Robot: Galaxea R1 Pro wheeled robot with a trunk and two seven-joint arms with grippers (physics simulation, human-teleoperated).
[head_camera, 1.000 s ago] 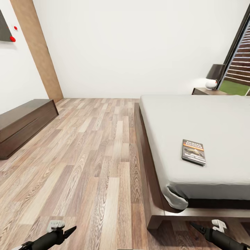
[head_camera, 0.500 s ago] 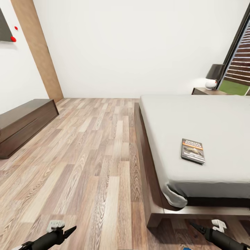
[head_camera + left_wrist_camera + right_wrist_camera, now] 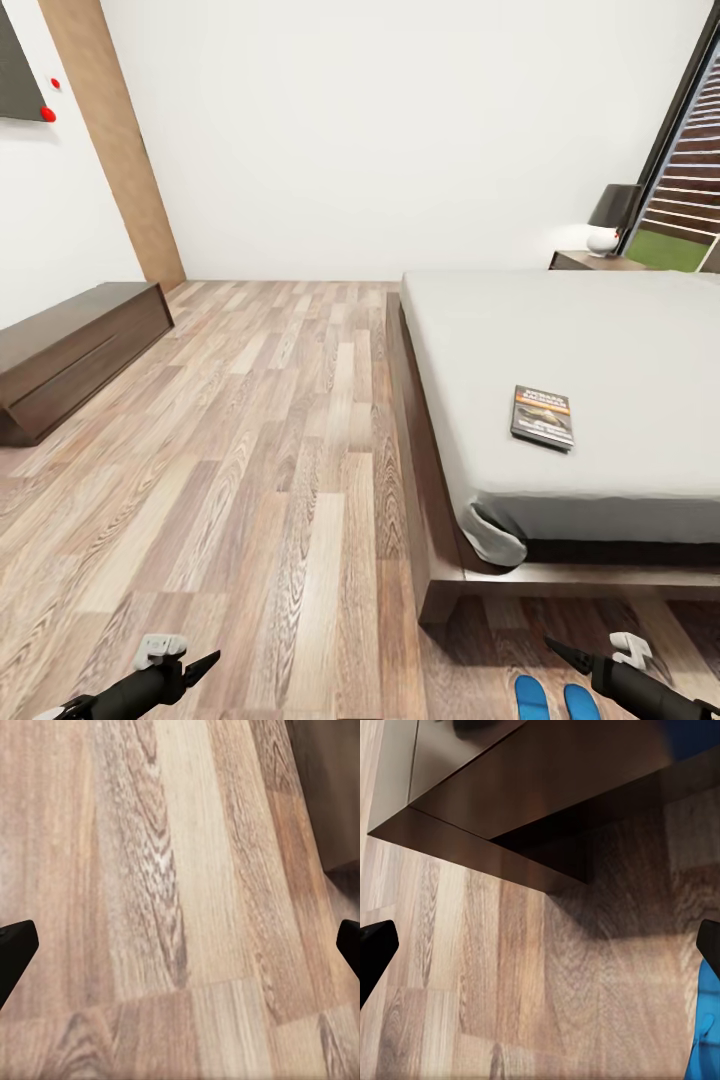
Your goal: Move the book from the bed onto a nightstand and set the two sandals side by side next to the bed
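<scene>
Nearest in the head view, the left gripper point(image 3: 205, 664) and the right gripper point(image 3: 560, 652) are held low over the wood-plank floor point(image 3: 270, 470), each showing a dark tapered tip; in the wrist views the fingertips point(image 3: 16, 949) stand at opposite sides with nothing between them, so both are judged spread and empty, a carrying posture suited to a base on the move. Just beside the right gripper, the two sandals point(image 3: 552, 698) are seen as two bright blue toes lying side by side on the floor off the foot corner of the bed point(image 3: 600, 350); their heels are cut off by the lower border, so their full lie cannot be judged. A blue patch in the right wrist view is probably one sandal point(image 3: 706, 1027), beside the dark bed frame point(image 3: 547, 810). Further on, the book point(image 3: 543, 416) lies flat on the mattress by the near side edge, well in from the foot edge, cover up, its lettering too small to be read. To the left, a long dark dresser point(image 3: 75, 350) is set against the wall. Farthest off, beyond the far side of the bed, a nightstand point(image 3: 590, 262) is partly hidden by the mattress, with a dark-shaded lamp point(image 3: 612, 218) on it beside the window point(image 3: 690, 200).
</scene>
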